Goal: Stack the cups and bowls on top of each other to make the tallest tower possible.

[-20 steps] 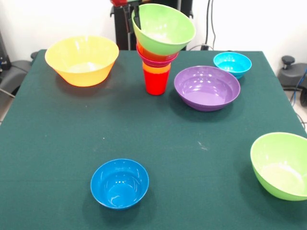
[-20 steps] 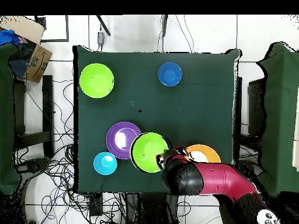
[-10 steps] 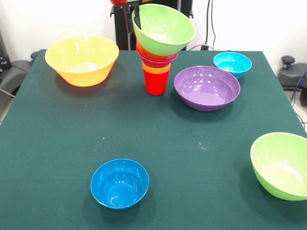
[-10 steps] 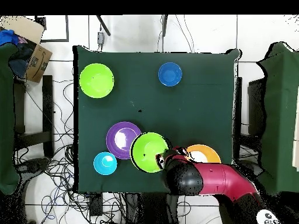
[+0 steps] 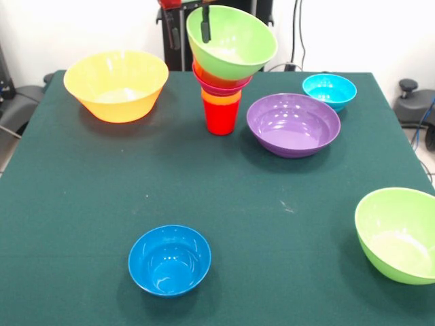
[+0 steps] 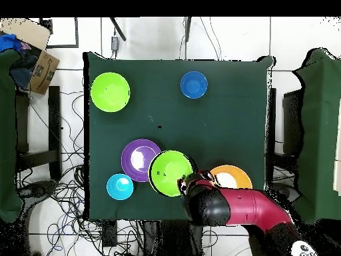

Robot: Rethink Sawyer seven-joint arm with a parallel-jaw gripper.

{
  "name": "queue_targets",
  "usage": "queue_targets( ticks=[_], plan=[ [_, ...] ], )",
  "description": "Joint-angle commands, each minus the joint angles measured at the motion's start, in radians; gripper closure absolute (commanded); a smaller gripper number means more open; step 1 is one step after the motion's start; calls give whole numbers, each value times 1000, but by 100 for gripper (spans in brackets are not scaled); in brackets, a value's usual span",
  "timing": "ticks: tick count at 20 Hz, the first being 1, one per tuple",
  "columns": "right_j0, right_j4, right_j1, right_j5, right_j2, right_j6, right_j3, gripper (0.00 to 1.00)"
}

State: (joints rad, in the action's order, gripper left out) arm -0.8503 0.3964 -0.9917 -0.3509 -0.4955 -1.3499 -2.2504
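Observation:
The tower stands at the table's back middle: a red cup (image 5: 221, 117), an orange cup (image 5: 222, 97), a pink and an orange bowl (image 5: 219, 79), and on top a tilted lime green bowl (image 5: 234, 42), also seen as lime green bowl (image 6: 170, 173). My gripper (image 5: 188, 28) is open at that bowl's upper left rim. One finger (image 5: 206, 24) is inside the bowl and the other is outside it. In the overhead view the arm (image 6: 233, 210) reaches the bowl's edge.
On the table are a large yellow-orange bowl (image 5: 115, 85), a purple bowl (image 5: 293, 124), a light blue bowl (image 5: 329, 90), a dark blue bowl (image 5: 169, 259) and a second lime green bowl (image 5: 401, 234). A cardboard box (image 6: 36, 57) lies off the table.
The gripper's fingers, close together on the top bowl's rim before, have spread apart. The lime green bowl stays tilted on the tower.

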Motion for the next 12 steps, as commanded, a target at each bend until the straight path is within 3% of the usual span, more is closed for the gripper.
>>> queue_targets(
  ticks=[1,12],
  plan=[
    [49,91,38,39,29,-93,-81,0],
    [47,33,4,-9,-8,-96,-82,0]
  ],
)
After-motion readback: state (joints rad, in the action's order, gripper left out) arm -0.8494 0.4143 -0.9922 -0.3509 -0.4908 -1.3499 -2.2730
